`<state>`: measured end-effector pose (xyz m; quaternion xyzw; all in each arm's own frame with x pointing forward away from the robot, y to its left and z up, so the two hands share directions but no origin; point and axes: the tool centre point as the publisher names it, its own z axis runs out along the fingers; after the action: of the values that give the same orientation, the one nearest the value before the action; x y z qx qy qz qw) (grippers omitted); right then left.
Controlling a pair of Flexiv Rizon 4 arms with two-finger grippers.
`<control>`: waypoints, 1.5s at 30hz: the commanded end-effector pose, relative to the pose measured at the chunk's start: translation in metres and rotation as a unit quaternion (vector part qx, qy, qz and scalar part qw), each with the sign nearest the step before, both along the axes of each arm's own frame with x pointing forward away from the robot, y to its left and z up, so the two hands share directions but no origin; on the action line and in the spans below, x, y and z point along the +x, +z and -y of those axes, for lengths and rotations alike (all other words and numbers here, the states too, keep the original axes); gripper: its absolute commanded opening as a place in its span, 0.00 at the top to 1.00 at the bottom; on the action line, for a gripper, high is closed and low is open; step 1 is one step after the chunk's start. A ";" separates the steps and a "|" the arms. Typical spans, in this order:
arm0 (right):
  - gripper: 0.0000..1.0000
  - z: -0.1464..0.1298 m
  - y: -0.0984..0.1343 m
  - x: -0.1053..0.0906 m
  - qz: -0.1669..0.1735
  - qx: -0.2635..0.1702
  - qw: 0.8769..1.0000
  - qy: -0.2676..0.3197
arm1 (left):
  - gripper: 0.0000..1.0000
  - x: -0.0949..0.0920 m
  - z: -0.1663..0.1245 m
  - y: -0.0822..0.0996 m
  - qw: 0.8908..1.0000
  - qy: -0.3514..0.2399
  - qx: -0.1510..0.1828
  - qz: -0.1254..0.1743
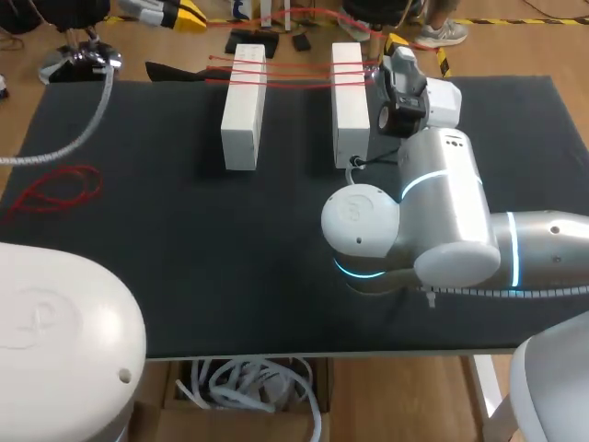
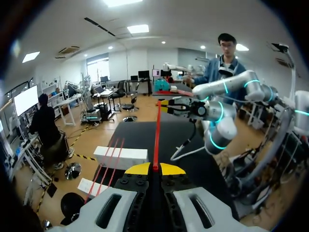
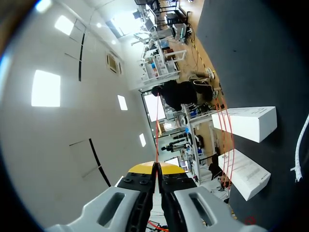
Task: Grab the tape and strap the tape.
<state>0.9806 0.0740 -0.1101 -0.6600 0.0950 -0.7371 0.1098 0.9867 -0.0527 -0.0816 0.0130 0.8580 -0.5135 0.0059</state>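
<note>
Two white blocks (image 1: 244, 106) (image 1: 350, 101) lie side by side at the far end of the black table (image 1: 184, 258). Several strands of red tape (image 1: 294, 74) run across their far ends. My right gripper (image 1: 394, 48) sits just beyond the right block, shut on the tape. In the right wrist view the gripper (image 3: 156, 166) pinches a thin red strand (image 3: 156, 121), with the blocks (image 3: 246, 123) off to one side. My left gripper (image 2: 155, 167) is shut on the same tape (image 2: 157, 130), which stretches taut to the right gripper (image 2: 166, 103). The left gripper (image 1: 179, 14) hangs past the table's far edge.
A loose tangle of red tape (image 1: 55, 189) lies at the table's left edge. A white hose (image 1: 83, 129) curves over the far left corner. A flat black object (image 1: 179, 72) rests at the far edge, left of the blocks. My right arm's elbow (image 1: 405, 221) stands over the table's middle right.
</note>
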 end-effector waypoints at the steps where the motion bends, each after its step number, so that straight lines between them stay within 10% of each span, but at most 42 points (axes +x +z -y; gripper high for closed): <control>1: 1.00 0.000 0.002 -0.001 -0.004 -0.001 1.000 -0.001 | 1.00 -0.003 0.005 0.009 0.995 -0.002 0.094 0.012; 15: 1.00 0.000 0.002 -0.001 -0.004 -0.001 1.000 -0.001 | 1.00 -0.021 0.014 0.013 0.985 -0.024 0.173 0.015; 45: 1.00 0.000 0.002 -0.001 -0.004 -0.001 1.000 -0.001 | 1.00 -0.014 0.026 0.026 0.981 -0.045 0.185 0.028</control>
<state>0.9807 0.0741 -0.1101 -0.6600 0.0950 -0.7371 0.1098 0.9725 -0.0781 -0.0560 0.0675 0.9355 -0.3467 0.0047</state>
